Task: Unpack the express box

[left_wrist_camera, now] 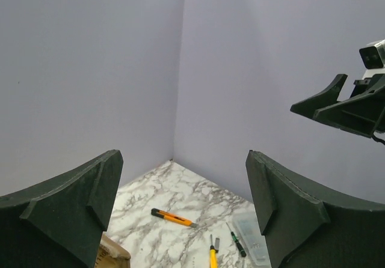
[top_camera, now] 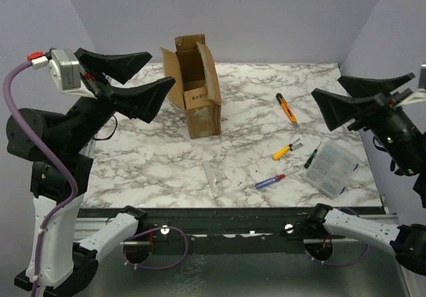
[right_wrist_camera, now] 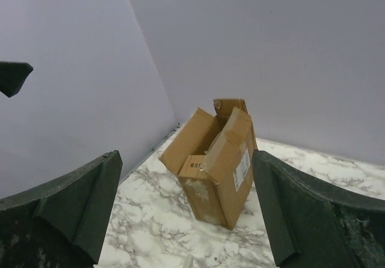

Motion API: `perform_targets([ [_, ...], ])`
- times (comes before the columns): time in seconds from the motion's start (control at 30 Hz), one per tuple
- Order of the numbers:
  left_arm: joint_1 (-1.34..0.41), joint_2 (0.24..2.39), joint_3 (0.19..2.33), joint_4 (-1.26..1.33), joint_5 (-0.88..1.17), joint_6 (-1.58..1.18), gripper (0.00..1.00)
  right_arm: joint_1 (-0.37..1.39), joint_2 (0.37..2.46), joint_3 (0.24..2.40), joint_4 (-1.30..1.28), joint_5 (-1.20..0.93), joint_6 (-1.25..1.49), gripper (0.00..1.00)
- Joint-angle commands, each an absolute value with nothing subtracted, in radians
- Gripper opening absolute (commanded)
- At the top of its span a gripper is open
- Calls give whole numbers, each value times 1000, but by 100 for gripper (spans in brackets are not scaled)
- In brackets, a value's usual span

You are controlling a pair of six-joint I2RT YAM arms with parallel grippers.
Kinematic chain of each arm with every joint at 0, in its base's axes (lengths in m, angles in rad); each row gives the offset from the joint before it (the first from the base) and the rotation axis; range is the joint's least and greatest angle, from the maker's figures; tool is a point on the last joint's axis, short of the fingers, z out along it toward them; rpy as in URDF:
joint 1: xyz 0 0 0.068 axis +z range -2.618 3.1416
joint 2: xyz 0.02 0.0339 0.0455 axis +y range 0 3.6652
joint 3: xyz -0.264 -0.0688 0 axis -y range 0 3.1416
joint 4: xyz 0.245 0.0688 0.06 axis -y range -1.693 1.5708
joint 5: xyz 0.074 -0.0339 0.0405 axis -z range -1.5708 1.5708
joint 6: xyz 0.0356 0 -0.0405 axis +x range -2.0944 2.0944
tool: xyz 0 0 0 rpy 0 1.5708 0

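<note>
The express box [top_camera: 194, 90] stands on end on the marble table [top_camera: 153, 170], at about 11 o'clock from the table's middle in the top view. Its upper flaps are open and a white label faces the table's right. The left gripper [top_camera: 162, 68] hangs just beside it at 9 o'clock, fingers spread wide with nothing between them. The right gripper [top_camera: 326, 86] hovers well apart at 3 o'clock, fingers equally wide and empty. An orange knife [top_camera: 286, 108], three screwdrivers [top_camera: 286, 150] and a clear plastic case [top_camera: 331, 168] lie between 3 and 5 o'clock, and a small clear bag [top_camera: 212, 175] lies at 6 o'clock.

The left wrist view looks past its own parted fingers toward the far corner. Only a brown corner of the box shows, at 7 o'clock, with the knife and two screwdrivers beyond.

The right wrist view frames the box squarely between its parted fingers. One flap stands up at 12 o'clock, another leans out to 10 o'clock, and a long side flap slopes over the label face. What is inside is hidden.

The cardboard looks light and fairly stiff in the walls, while the flaps should bend easily and the taped seams look slick. Standing tall on a narrow end, it would probably tip or slide if pushed. A sound hold would be on a bare wall edge at the open top, with the other gripper steadying the opposite side low down.
</note>
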State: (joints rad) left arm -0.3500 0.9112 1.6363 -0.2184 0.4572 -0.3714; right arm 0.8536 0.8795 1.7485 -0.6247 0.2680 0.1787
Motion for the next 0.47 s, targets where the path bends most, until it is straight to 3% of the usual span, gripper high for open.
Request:
perform_targets([
  [0.0, -392, 939, 1707, -212, 501, -304, 91, 854, 814, 1747, -565, 227, 80, 100],
  [0.43, -450, 893, 1675, -210, 422, -225, 94, 854, 688, 1617, -446, 397, 61, 100],
])
